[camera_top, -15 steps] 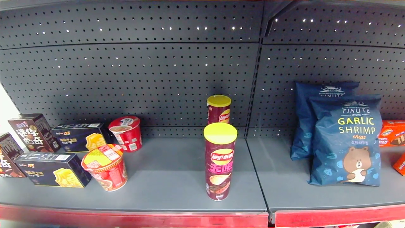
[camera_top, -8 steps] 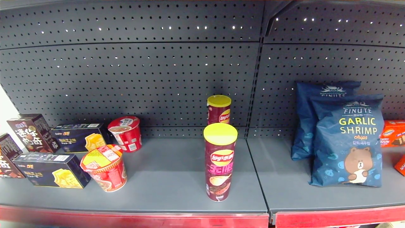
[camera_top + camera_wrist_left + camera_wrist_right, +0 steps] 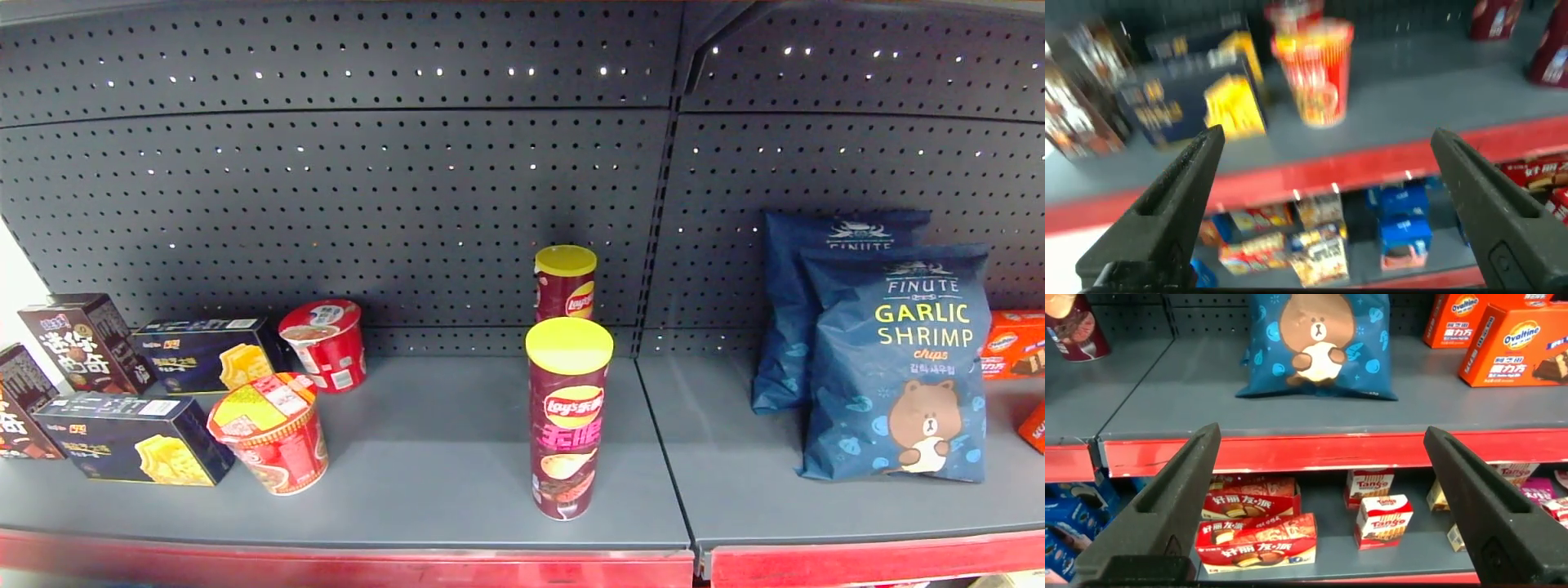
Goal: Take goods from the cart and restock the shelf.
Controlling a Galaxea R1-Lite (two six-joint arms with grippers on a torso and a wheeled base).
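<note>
No change in stock
Nothing on the shelf (image 3: pixel 441 465) has moved; left gripper (image 3: pixel 1327 139) and right gripper (image 3: pixel 1323 433) hang spread and empty, the left one rising in front of the shelf

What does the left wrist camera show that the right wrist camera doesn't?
Left wrist only: the open left claw, a red noodle cup and dark blue boxes. Right wrist only: the open right claw, a bear-printed chip bag and orange boxes. Both: the grey shelf with its red front edge, a maroon chip can and packaged goods beneath.
</note>
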